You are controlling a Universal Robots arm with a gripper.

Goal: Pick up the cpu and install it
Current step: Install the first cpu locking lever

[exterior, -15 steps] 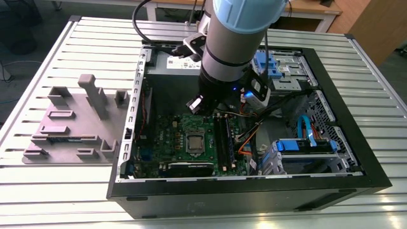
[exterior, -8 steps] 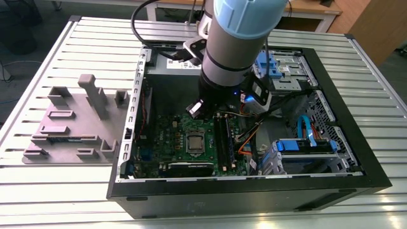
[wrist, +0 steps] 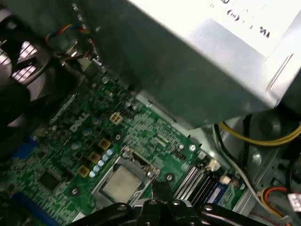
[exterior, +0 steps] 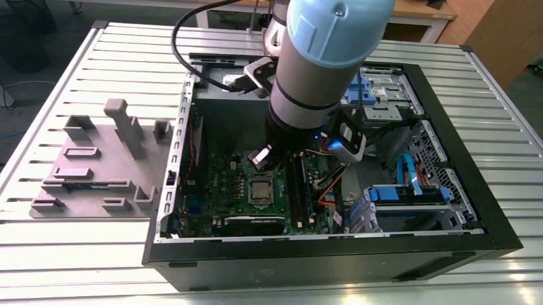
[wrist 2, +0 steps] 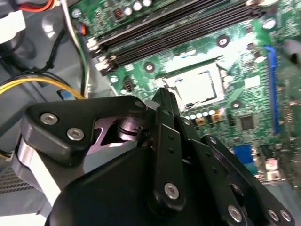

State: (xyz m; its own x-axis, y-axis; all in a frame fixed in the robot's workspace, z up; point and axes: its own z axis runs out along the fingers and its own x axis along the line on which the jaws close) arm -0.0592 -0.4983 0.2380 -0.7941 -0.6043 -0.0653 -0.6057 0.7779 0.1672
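The cpu [exterior: 259,190] is a pale silver square lying flat in the socket on the green motherboard [exterior: 222,184] inside the open computer case. In both wrist views the cpu [wrist 2: 198,85] [wrist: 119,184] sits within the socket's metal frame. My gripper [exterior: 264,162] hangs from the arm just above the board, near the socket's far edge. Its black fingers [wrist 2: 164,100] come together into one narrow tip [wrist: 160,189] beside the cpu, shut, with nothing visible between them.
The case walls [exterior: 475,190] enclose the board. A silver power supply [wrist: 211,61] and yellow cables [wrist 2: 37,82] lie close by. Black memory slots [wrist 2: 174,28] run beside the socket. A grey parts fixture [exterior: 93,165] holding a green memory stick [exterior: 85,185] sits on the exterior view's left.
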